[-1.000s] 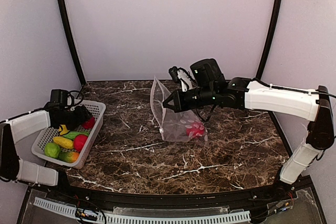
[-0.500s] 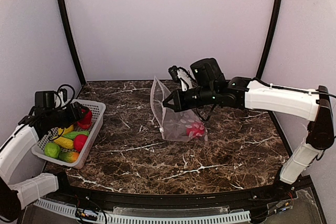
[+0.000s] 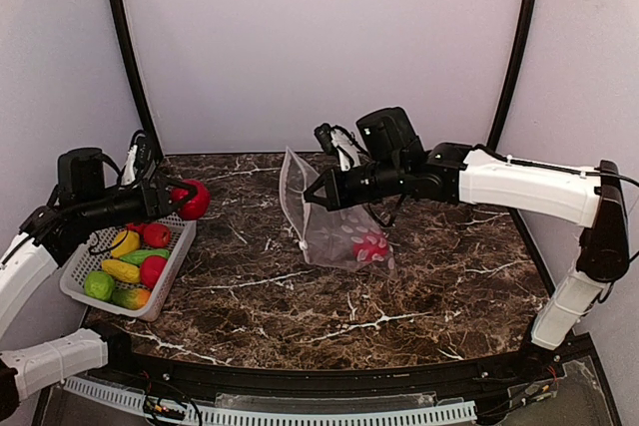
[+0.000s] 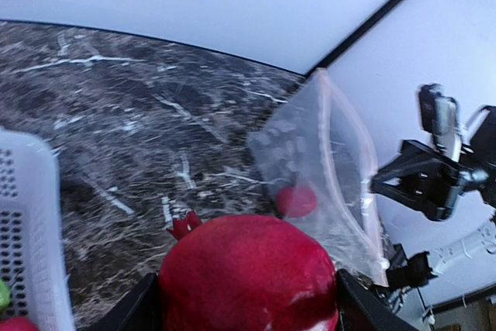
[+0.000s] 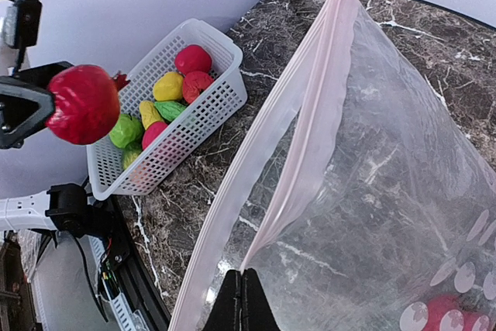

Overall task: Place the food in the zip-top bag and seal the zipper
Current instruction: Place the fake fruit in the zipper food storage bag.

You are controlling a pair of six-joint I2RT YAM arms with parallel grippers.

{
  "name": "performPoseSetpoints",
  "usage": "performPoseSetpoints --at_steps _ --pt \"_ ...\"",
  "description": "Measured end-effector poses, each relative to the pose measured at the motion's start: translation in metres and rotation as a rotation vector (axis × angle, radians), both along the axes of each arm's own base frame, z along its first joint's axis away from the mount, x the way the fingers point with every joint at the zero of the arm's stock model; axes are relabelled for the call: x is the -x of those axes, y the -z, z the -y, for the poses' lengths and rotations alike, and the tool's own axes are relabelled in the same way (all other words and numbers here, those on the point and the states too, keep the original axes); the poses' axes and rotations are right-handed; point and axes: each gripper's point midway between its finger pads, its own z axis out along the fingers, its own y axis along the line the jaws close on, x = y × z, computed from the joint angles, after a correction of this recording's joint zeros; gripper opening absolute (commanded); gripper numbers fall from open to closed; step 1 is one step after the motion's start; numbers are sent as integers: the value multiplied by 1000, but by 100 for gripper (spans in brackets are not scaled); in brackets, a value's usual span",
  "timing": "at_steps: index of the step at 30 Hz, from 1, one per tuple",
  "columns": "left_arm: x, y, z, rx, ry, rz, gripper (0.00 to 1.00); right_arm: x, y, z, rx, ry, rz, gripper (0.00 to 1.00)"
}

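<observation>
Left tool point(image 3: 178, 197) spread wide yet clamped on a red toy pomegranate point(image 3: 192, 199), aloft over the far corner of the white mesh basket point(image 3: 172, 264). Right tool point(image 3: 318, 195) pressed together on one lip of the zip-top bag point(image 3: 334, 231), propping its mouth up off the worktop point(image 3: 300, 316), gaping leftward. Mouth well apart, to the pomegranate's right; pink zipper point(image 5: 306, 125) edge running near-to-far. One red fruit point(image 3: 371, 244) already inside; more food point(image 3: 120, 270) in the basket.

Red pomegranate point(image 3: 193, 199) — clear white-dotted bag point(image 3: 334, 238), pink zipper point(image 5: 306, 125).
</observation>
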Motion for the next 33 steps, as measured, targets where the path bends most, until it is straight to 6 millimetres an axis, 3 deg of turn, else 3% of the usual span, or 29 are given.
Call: performPoseSetpoints --at_steps 4,7,11,16,22,33 --pt "5 -42 47 57 153 100 62 1 1 -2 0 -10 -7 0" --pt "3 -63 78 87 231 148 62 2 2 -3 -1 -18 -10 0" --pt "-7 -75 121 110 319 188 62 3 2 -3 -1 -25 -9 0" --pt "-28 -69 162 123 373 207 61 5 1 -4 0 -34 -4 0" --pt "-47 -45 181 104 374 192 61 7 -1 -2 -3 -40 0 0" --pt "-63 -18 176 38 303 169 61 10 -7 -1 -18 -53 13 0"
